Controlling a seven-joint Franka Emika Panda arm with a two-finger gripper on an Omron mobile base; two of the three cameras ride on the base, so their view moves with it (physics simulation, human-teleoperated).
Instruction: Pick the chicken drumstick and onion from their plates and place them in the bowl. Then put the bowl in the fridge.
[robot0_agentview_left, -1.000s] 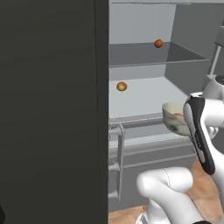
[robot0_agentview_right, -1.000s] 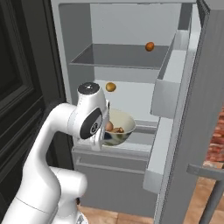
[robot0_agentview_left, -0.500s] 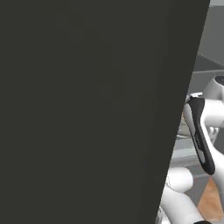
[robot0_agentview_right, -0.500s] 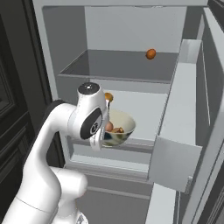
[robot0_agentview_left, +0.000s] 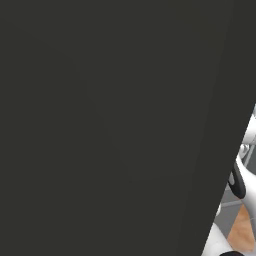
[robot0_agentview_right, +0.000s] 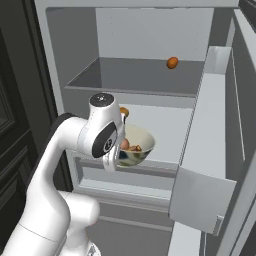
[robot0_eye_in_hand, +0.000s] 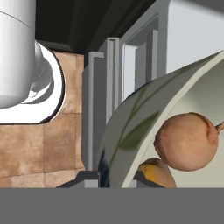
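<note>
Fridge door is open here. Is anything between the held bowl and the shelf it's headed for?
Nothing visible blocks it. The bowl, held by its rim in the pincer, hangs before the open fridge. A small orange item sits on the middle shelf just behind; another orange item lies higher up.

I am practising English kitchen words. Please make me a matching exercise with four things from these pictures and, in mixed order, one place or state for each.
Things:
1. bowl
2. onion
3. gripper
4. small orange-brown ball

Places or states:
a. on the upper fridge shelf
b. shut on the bowl's rim
c. inside the bowl
d. held up before the open fridge

Pairs: 1-d, 2-c, 3-b, 4-a
</note>
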